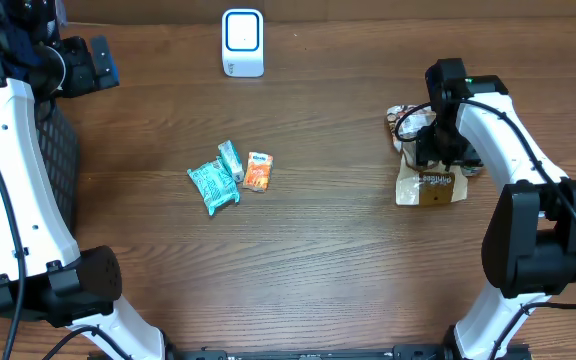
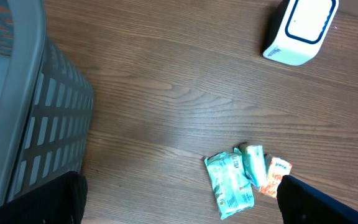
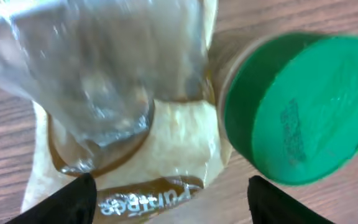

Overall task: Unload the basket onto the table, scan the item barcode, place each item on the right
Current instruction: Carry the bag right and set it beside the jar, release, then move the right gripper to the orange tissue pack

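Observation:
The white barcode scanner (image 1: 243,42) with a blue face stands at the back middle of the table and also shows as the scanner (image 2: 300,28) in the left wrist view. Three small items lie mid-table: a teal packet (image 1: 213,186), a smaller teal packet (image 1: 231,158) and an orange packet (image 1: 258,171). My right gripper (image 3: 176,208) is open just above a cream-and-brown packet (image 3: 179,143) lying flat at the right. Its fingers are above the packet without touching it. My left gripper (image 2: 182,211) hangs open and empty, high at the back left.
On the cream packet lies a clear plastic-wrapped item (image 3: 98,68), and beside it a container with a green lid (image 3: 300,106). A grey slatted basket (image 2: 30,99) stands along the left edge, under the left arm. The right arm (image 1: 508,140) reaches in from the right front.

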Robot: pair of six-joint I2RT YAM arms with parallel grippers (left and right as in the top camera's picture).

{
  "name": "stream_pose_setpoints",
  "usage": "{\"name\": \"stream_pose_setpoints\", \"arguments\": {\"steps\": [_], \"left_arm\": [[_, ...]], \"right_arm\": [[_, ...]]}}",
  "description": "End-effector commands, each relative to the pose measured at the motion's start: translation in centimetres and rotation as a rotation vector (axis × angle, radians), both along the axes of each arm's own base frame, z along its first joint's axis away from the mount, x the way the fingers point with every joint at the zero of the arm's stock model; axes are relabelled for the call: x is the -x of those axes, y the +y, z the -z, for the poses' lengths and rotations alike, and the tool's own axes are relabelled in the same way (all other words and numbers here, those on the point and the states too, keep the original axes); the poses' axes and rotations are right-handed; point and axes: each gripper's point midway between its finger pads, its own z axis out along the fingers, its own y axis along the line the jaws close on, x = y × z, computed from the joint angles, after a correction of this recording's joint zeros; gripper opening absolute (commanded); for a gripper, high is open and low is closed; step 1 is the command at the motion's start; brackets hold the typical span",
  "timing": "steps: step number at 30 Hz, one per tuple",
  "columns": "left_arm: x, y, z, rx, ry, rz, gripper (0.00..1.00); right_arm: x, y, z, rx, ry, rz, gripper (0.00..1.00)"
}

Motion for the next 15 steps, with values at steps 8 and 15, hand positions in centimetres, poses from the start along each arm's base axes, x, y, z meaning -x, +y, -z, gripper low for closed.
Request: {"name": "stream_pose_setpoints", "arguments": {"steps": [8,15], "left_arm": [[0.2,-0.3,-0.8,-0.003,-0.024,0.020,1.00],[0.1,-0.3,-0.8,-0.003,-0.024,0.020,0.99]], "right_arm": [[-4.2,7.5,-8.1,-0.407,-0.165,-0.043,0.70],[-4.3,18.9,-8.9,-0.758,-0.181,-0.161,0.55]]}}
